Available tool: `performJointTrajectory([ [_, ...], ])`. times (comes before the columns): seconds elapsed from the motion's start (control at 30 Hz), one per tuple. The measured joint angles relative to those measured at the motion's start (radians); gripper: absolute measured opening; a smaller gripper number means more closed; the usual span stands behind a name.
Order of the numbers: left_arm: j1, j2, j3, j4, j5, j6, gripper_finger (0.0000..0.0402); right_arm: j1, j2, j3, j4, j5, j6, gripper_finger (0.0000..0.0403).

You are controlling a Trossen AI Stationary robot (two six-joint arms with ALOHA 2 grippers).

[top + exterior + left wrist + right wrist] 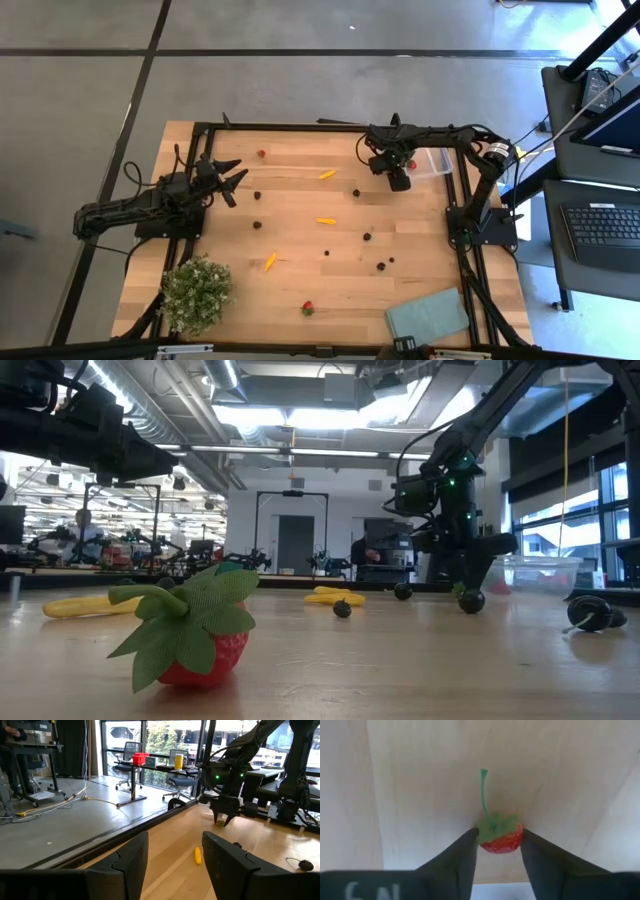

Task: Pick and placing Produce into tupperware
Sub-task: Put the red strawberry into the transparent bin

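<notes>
Near the table's far right corner, the right gripper (496, 842) pinches a strawberry (501, 837), just beside the tupperware (435, 163) it's meant for. The left gripper (228, 180) waits open by the left edge.

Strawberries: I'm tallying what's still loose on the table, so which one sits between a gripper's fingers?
The strawberry beside the tupperware, between the right gripper's fingers. The other two lie free: one near the left gripper, one at the table's front edge.
</notes>
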Motion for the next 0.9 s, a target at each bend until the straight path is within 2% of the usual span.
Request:
performJointTrajectory([
  [0.2, 0.0, 0.0, 0.0, 0.0, 0.0, 0.0, 0.0179, 0.0, 0.0, 0.0, -0.004, 0.002, 0.026, 0.0106],
  [0.57, 0.0, 0.0, 0.0, 0.0, 0.0, 0.0, 0.0179, -0.002, -0.042, 0.023, -0.018, 0.017, 0.08, 0.0086],
  [0.83, 0.0, 0.0, 0.0, 0.0, 0.0, 0.0, 0.0179, -0.003, -0.056, 0.107, -0.046, 0.004, 0.075, 0.0009],
  [0.9, 0.0, 0.0, 0.0, 0.0, 0.0, 0.0, 0.0179, -0.003, -0.056, 0.115, -0.046, 0.004, 0.075, 0.0005],
])
